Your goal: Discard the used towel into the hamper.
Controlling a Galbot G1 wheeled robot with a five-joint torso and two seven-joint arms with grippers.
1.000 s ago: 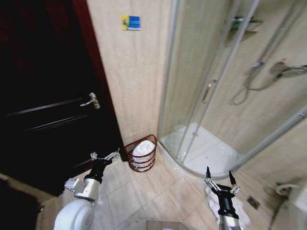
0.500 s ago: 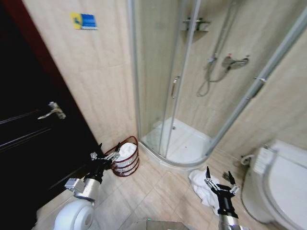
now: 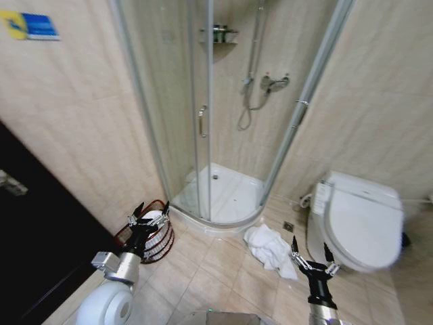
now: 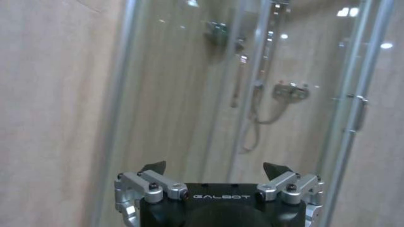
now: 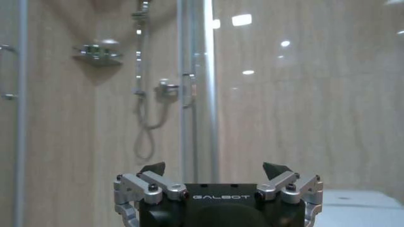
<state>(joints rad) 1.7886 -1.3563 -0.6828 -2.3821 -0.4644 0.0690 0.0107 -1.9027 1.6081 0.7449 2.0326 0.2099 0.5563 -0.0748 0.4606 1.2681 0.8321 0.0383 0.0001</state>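
Observation:
A crumpled white towel (image 3: 268,248) lies on the tiled floor, between the shower base and the toilet. The hamper (image 3: 151,235), a small round reddish-brown wire basket with white cloth inside, stands on the floor by the left wall. My left gripper (image 3: 147,213) hangs open just in front of the hamper's rim, holding nothing; it also appears in the left wrist view (image 4: 216,169). My right gripper (image 3: 309,253) is open and empty, a short way right of the towel and nearer to me. In the right wrist view it (image 5: 215,169) points at the shower wall.
A curved glass shower enclosure (image 3: 203,128) with a white base (image 3: 223,196) fills the corner ahead. A white toilet (image 3: 358,220) stands at the right. A dark door (image 3: 34,237) is at the left. Bare beige floor tiles (image 3: 216,271) lie between hamper and towel.
The whole head view has swung to the right: door and hamper slid left, the toilet came fully into view, the towel moved toward centre. Both arms keep the same pose.

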